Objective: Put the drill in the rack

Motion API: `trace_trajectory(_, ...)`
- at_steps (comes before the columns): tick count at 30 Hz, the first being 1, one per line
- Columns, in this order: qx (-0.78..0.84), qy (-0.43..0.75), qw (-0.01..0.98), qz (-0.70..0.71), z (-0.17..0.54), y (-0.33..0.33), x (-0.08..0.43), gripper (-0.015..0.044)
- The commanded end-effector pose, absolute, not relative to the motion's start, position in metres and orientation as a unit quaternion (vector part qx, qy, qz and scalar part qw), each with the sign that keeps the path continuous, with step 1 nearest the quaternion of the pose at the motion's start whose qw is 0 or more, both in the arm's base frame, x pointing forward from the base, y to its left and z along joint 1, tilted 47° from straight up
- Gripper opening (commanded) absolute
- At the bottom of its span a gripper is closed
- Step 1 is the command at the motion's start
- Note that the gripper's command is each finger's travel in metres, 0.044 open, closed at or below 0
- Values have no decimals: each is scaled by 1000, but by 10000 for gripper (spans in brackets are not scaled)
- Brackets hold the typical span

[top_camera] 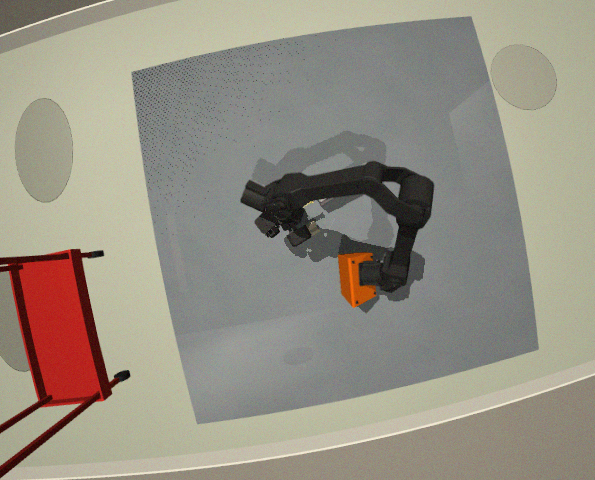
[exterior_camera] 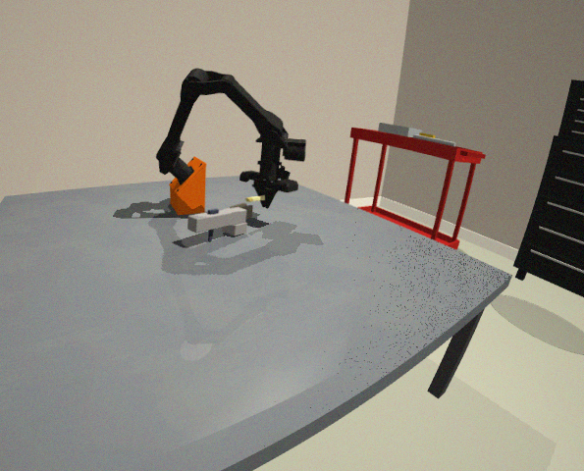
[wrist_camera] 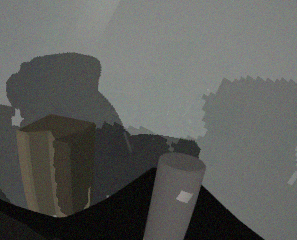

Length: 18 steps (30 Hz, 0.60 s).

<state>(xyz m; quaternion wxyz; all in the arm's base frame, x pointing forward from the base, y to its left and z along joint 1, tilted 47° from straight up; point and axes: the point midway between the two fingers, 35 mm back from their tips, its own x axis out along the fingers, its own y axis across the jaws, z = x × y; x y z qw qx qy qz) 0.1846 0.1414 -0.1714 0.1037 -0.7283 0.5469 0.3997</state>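
Near: in the exterior view, table point(top_camera: 338, 387) point(exterior_camera: 240, 405) point(wrist_camera: 163, 50) corner at right, things well in from it. Grey block point(exterior_camera: 218, 220), blue pin point(exterior_camera: 212, 210) on top, perhaps the key; how far pressed, can't tell. Beyond, hand point(top_camera: 283, 229) point(exterior_camera: 266, 204) point(wrist_camera: 168, 179) clamped on a grey rod point(wrist_camera: 173, 205), probably the drill, at the block's end, inboard of the table's far edge. Likely step: lifting it away. Next: carry it to the rack. Brown piece point(exterior_camera: 245, 207) point(wrist_camera: 73, 165) beside; rack unidentified. Fingertips overhead hidden by arm.
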Motion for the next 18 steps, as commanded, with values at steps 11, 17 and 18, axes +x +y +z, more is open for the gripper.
trace_trajectory(11, -728, 547, 106, 400, -167, 137, 165, 0)
trace_trajectory(17, -727, 547, 105, 401, -165, 134, 154, 0)
trace_trajectory(18, -727, 547, 105, 401, -165, 134, 152, 0)
